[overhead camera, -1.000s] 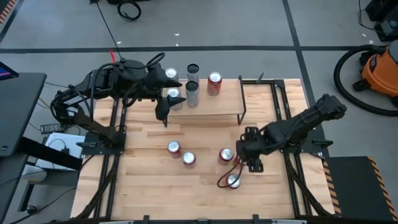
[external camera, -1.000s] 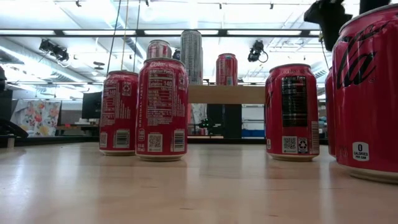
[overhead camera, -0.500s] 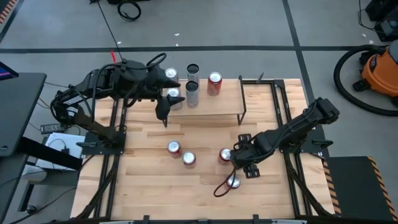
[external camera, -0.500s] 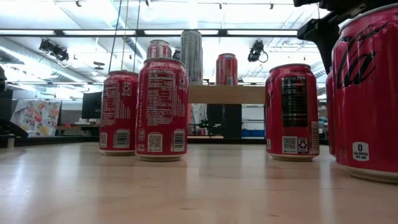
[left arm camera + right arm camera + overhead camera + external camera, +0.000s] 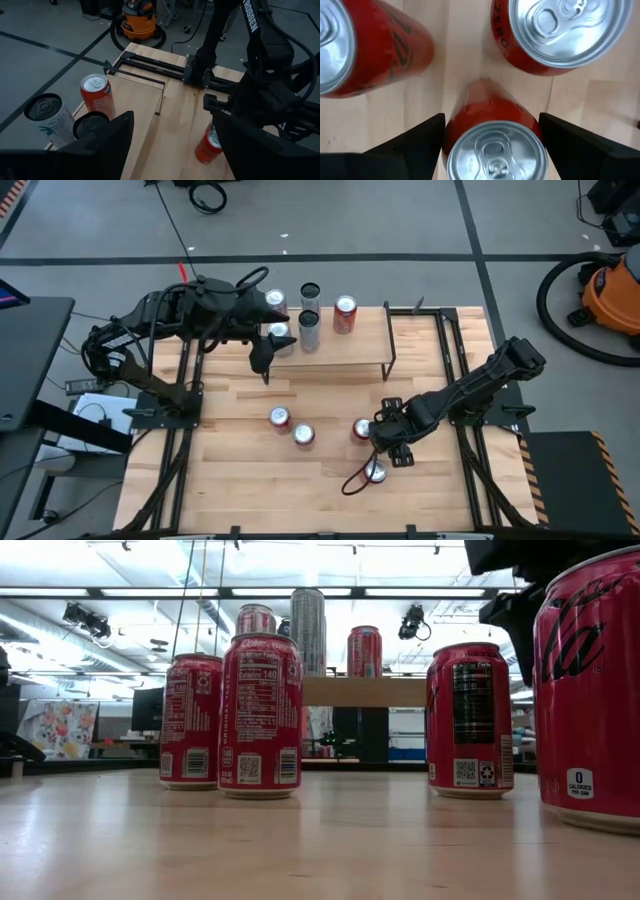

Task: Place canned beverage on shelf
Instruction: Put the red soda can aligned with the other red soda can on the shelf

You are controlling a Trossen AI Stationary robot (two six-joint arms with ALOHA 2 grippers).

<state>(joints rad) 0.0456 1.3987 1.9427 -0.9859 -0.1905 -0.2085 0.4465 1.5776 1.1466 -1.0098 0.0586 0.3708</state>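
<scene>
Several red cans stand upright on the wooden table: two at the middle (image 5: 279, 418) (image 5: 302, 435), one (image 5: 362, 429) beside my right gripper, and one (image 5: 375, 471) nearer the front edge. My right gripper (image 5: 383, 438) is open. In the right wrist view its fingers stand close on either side of a red can (image 5: 495, 145). The shelf (image 5: 345, 352) stands at the far middle and carries red and tall pale cans (image 5: 309, 325). My left gripper (image 5: 262, 358) hangs open and empty by the shelf's left front; its two fingers (image 5: 107, 145) are wide apart. My right gripper straddles the red can's upper wall just below its rim (image 5: 492, 107), one finger (image 5: 417, 145) on each side, coming from above and slanting in from the table's right. I cannot tell whether the fingers touch it. The can stands upright on the table.
Two more red cans (image 5: 560, 30) (image 5: 365, 45) stand close beyond the straddled one. A red cable (image 5: 352, 480) loops by the front can. Black rails (image 5: 455, 350) run along the table's right side. Bare wood lies at the table's front left (image 5: 230, 490).
My right gripper has moved toward the table's left and a little toward its near edge, and has closed in on the red can at the middle right. That can has shifted a little; the other cans and my left arm have kept still.
</scene>
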